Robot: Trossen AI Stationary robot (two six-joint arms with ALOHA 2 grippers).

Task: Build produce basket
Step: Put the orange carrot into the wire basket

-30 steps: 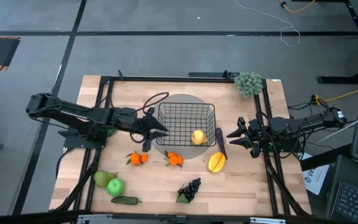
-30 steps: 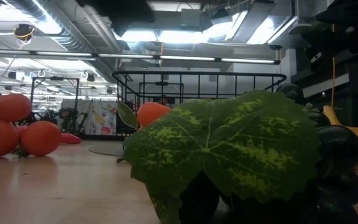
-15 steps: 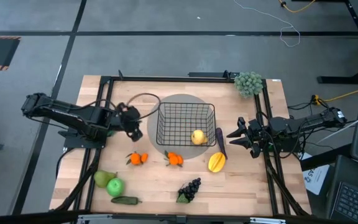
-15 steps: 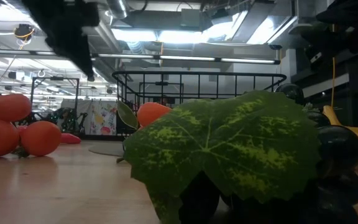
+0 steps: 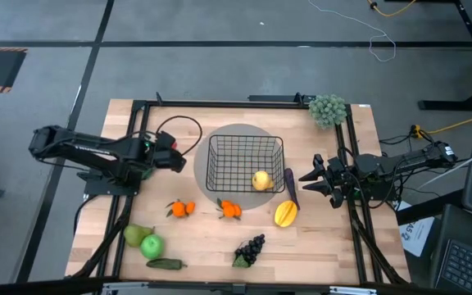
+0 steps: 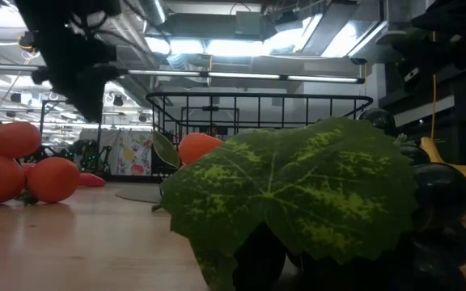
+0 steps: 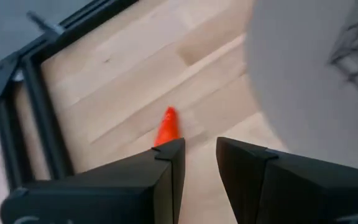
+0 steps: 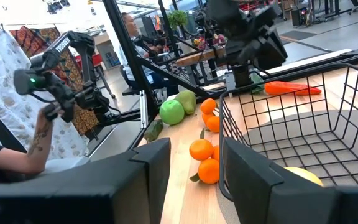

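I have the left claw (image 7: 197, 155) empty, jaws slightly apart; the carrot (image 7: 166, 126) lies just ahead; light, stiff, slick; grip mid-body.

One camera looked straight down; another sat at tabletop, right behind the grapes (image 6: 427, 202). Both caught the wire basket (image 5: 246, 162).

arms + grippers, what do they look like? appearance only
Both arms are dark, jointed links. The left gripper has two blocky black fingers; a black cable loops off that wrist. The right gripper has matching flat black fingers. No markings legible.
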